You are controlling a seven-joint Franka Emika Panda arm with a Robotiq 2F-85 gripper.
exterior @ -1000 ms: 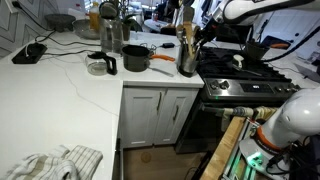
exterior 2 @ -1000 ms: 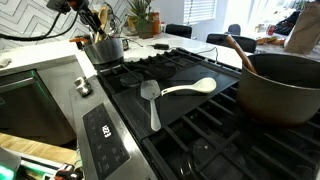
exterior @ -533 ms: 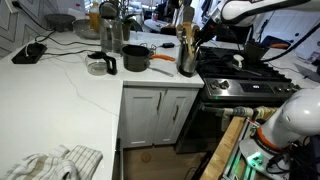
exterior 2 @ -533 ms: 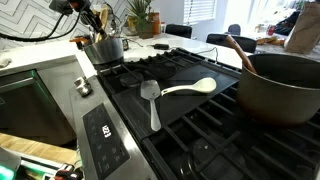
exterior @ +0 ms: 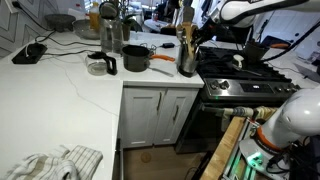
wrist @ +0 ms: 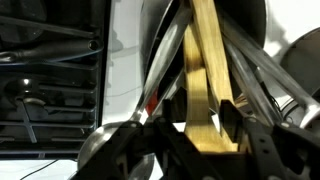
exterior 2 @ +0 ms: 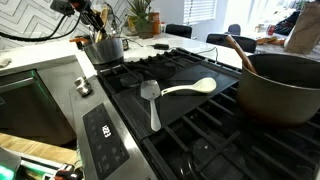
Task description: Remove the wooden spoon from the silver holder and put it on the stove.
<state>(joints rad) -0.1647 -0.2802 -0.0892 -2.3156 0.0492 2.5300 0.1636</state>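
Wooden spoon [wrist: 205, 80] isn't out yet: light tan handle poking up, slightly tilted, from the silver holder [exterior: 187, 64]. Holder's upright, grey metal, just beside the far left corner of the stove [exterior 2: 215, 120], which has black grates and a steel front.

The white counter [exterior: 70, 85] carries a dark flat gadget [exterior: 28, 53] with a cable at its far left. There is also a small glass jug [exterior: 98, 65], with a black pot [exterior: 135, 59] just beside it and a tall steel bottle [exterior: 108, 40] behind them. A crumpled cloth [exterior: 55, 163] lies at the near corner. The white cabinet doors [exterior: 150, 112] below are closed.

Over by the burners, a white spoon [exterior 2: 190, 88] and a metal spatula [exterior 2: 151, 100] lie flat, the spoon's handle end just beside the spatula's blade. A big dark pot [exterior 2: 285, 90] stands apart from them, a brown wooden handle [exterior 2: 238, 50] leaning out of it. A leafy plant [exterior 2: 140, 14] sits far back.
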